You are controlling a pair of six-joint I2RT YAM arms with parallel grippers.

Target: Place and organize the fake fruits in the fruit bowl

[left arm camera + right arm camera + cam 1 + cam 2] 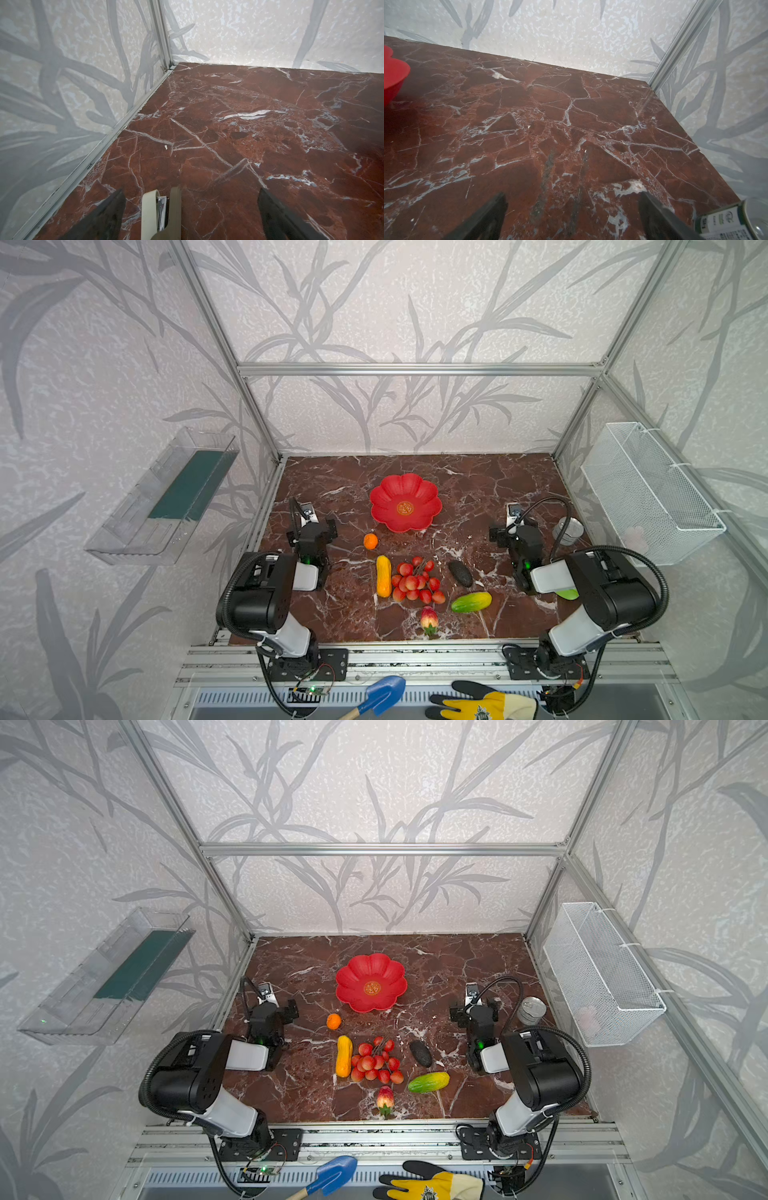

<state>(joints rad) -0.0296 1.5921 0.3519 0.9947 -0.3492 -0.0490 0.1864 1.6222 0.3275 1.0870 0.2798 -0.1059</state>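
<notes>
- Top views: 1 fruit bowl is seen at the far centre of the marble table. It is empty, with its gold emblem uncovered.
- 6 fake fruits are counted, and 0 are in the bowl. All lie on the table nearer than the bowl, between the 2 arms.
- 1 orange ball is closest to the bowl but apart from it. 1 yellow-orange oblong is laid near-to-far, with 1 bunch of red berries just to its right. 1 dark bumpy oval lies further right, and 1 green-yellow oblong near-right. 1 red-yellow strawberry is nearest of all.
- In its wrist view the left gripper is seen with jaws spread wide and nothing held. The right gripper is seen likewise. The left is over a beige stapler and the right over bare table, both well apart from the fruit.
- Handling, as judged: the pieces are taken to be light, stiff plastic with smooth skins, so slipping is expected.
- The ball is judged likely to roll and best taken across its middle.
- The 2 oblongs are best pinched across the short axis at mid-length.
- The bunch is probably floppy, so a hold at the stem or cluster core is advised.
- The bumpy oval should give the surest friction.
- 1 metal can stands just right of the right gripper and is not a task item.
</notes>
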